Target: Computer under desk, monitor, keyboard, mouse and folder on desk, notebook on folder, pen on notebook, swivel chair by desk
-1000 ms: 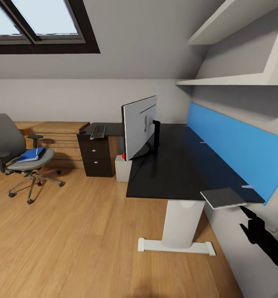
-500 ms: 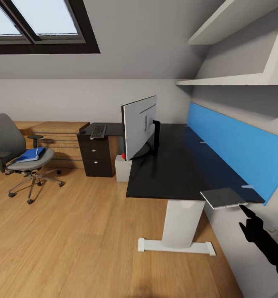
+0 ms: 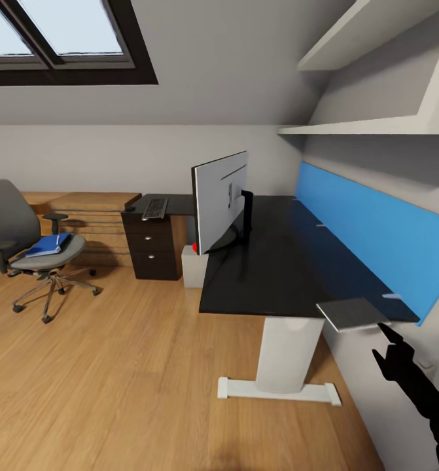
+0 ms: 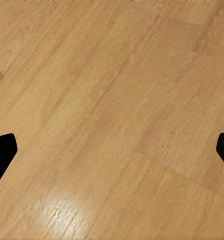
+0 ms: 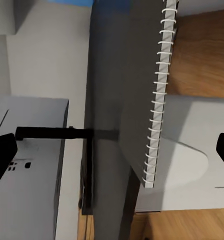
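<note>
The grey notebook (image 3: 353, 313) lies on the black desk's (image 3: 278, 261) near right corner, overhanging the edge. Its spiral spine (image 5: 159, 100) shows close in the right wrist view. My right gripper (image 3: 379, 341) is open just below that corner, not touching it. My left gripper (image 4: 112, 150) hangs open over bare floor. The monitor (image 3: 220, 199) stands on the desk, with the grey computer (image 3: 194, 266) beneath. The keyboard (image 3: 155, 208) rests on the far desk section above the drawers. On the swivel chair (image 3: 42, 252) lies the blue folder (image 3: 49, 244). The pen is out of view; the mouse is too small to tell.
A blue back panel (image 3: 376, 242) and white wall shelves (image 3: 363, 124) run along the right wall. The desk's white pedestal leg (image 3: 284, 356) stands near my right arm. Oak steps (image 3: 91, 216) sit behind the chair. Wood floor (image 3: 127, 373) stretches between chair and desk.
My right gripper has edged slightly left and up under the desk's near corner, its fingers spread about as before. The notebook, chair and desk have not moved.
</note>
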